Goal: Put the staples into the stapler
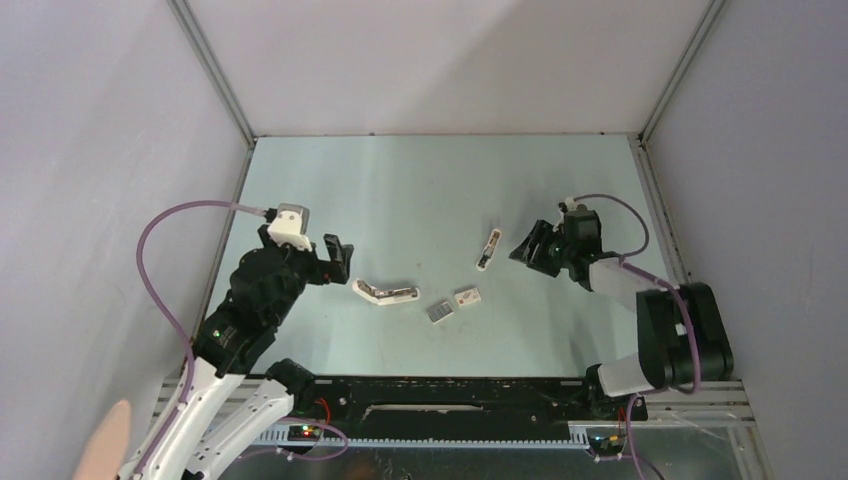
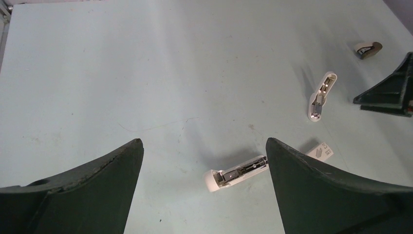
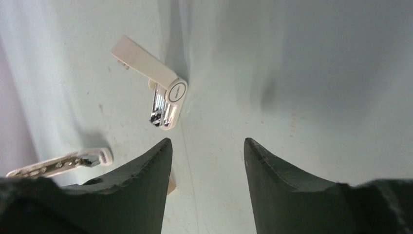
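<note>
Top view: staples (image 1: 440, 311) lie near centre, just right of the open stapler (image 1: 385, 292). Left gripper (image 1: 337, 260) spread wide; right gripper (image 1: 523, 250) parted; both empty. Risk: thin block may slip or snap if pinched off-centre.

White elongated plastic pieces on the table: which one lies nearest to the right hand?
The slim straight white plastic piece, just left of the right hand. The bent white piece lies farther, near the left hand.
</note>
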You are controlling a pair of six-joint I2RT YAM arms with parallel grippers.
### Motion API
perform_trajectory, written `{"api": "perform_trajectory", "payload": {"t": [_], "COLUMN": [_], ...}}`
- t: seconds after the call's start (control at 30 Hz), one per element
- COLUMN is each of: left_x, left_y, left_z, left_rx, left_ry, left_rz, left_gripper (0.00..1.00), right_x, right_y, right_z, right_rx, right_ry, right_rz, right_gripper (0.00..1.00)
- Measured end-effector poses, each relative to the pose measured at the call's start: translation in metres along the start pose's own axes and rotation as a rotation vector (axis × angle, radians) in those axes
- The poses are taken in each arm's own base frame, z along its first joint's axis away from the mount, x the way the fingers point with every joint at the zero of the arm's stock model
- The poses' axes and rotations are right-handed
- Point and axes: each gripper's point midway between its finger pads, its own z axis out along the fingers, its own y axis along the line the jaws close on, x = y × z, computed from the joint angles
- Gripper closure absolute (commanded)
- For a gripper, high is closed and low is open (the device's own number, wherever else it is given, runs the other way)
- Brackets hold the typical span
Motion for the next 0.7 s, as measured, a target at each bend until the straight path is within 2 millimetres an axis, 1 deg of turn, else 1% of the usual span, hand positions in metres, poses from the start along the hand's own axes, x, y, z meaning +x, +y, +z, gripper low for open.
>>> {"api": "perform_trajectory", "payload": {"t": [0.07,0.1,0.17,0.33,0.4,0.47,0.53,0.6,0.7], "left_x": [0.000,-0.001,-0.001,-0.007,-0.007,-0.004,0.000,0.004,0.006], "left_y": [0.001,0.002,0.004,0.007,0.007,0.007,0.008,0.008,0.010], "left_z": [-0.002,-0.004,-0.007,-0.014,-0.016,-0.016,-0.014,-0.013,-0.014], "left_rx": [-0.004,-0.007,-0.014,-0.016,-0.014,-0.014,-0.016,-0.018,-0.022], "left_ry": [-0.004,-0.006,-0.014,-0.048,-0.058,-0.058,-0.049,-0.041,-0.042], "left_rz": [-0.001,-0.001,-0.002,-0.012,-0.015,-0.016,-0.013,-0.011,-0.012], "left_gripper": [0.01,0.00,0.00,0.00,0.00,0.00,0.00,0.00,0.00], "right_x": [-0.011,-0.022,-0.035,-0.088,-0.112,-0.134,-0.147,-0.155,-0.165], "right_y": [-0.002,-0.003,-0.003,-0.008,-0.013,-0.023,-0.035,-0.047,-0.064], "right_z": [-0.012,-0.019,-0.026,-0.047,-0.053,-0.054,-0.052,-0.046,-0.033], "right_rx": [0.062,0.106,0.149,0.309,0.370,0.438,0.497,0.547,0.616], "right_ry": [-0.044,-0.078,-0.117,-0.254,-0.306,-0.346,-0.362,-0.360,-0.338], "right_rz": [-0.023,-0.044,-0.063,-0.102,-0.091,-0.070,-0.053,-0.038,-0.017], "right_gripper": [0.29,0.26,0.21,0.17,0.16,0.16,0.16,0.17,0.20]}}
